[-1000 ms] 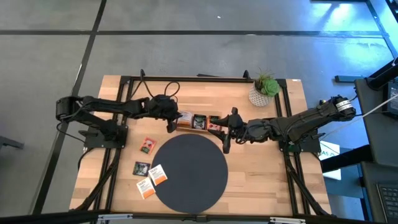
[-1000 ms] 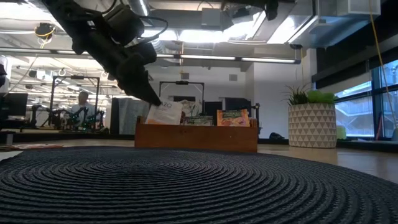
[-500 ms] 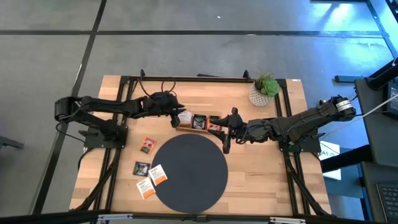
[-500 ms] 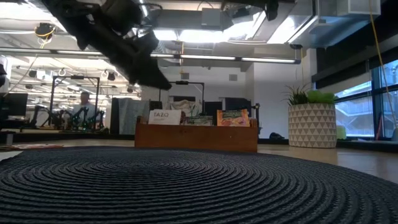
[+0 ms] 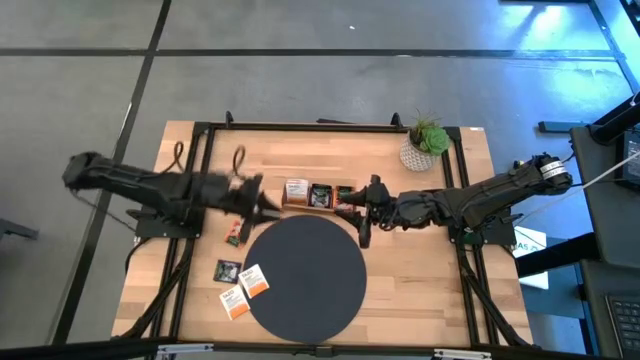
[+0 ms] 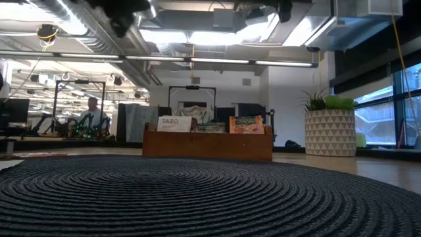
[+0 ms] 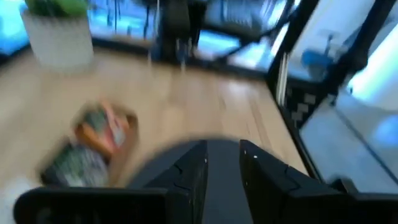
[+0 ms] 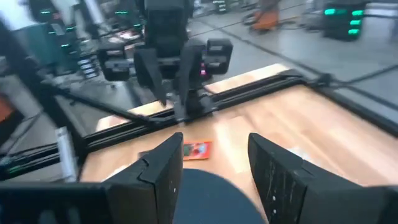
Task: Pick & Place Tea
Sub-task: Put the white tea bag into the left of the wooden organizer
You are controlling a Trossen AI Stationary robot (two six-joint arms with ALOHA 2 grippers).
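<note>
White tea sachet (image 5: 296, 189) stands upright in the wooden tray (image 5: 318, 208), "TAZO" label (image 6: 174, 122) facing the low view; a dark green sachet (image 5: 320, 195) and an orange-red sachet (image 5: 345, 195) stand in the next compartments, the last well below the right gripper's fingers (image 5: 362, 228). Red sachet (image 5: 237, 234) lies flat on the table, partly under the blurred left gripper's fingers (image 5: 262, 206). Black sachet (image 5: 227, 269) and one white-orange sachet (image 5: 244, 290) lie flat beside the mat, another white-orange one partly on its edge, well apart from both.

The light wooden slatted table (image 5: 420, 290) carries a dark round woven mat (image 5: 305, 275), a brown wooden tray (image 5: 320, 196), a white potted plant (image 5: 420, 150) (far corner) and loose tea sachets (image 5: 240, 285).
</note>
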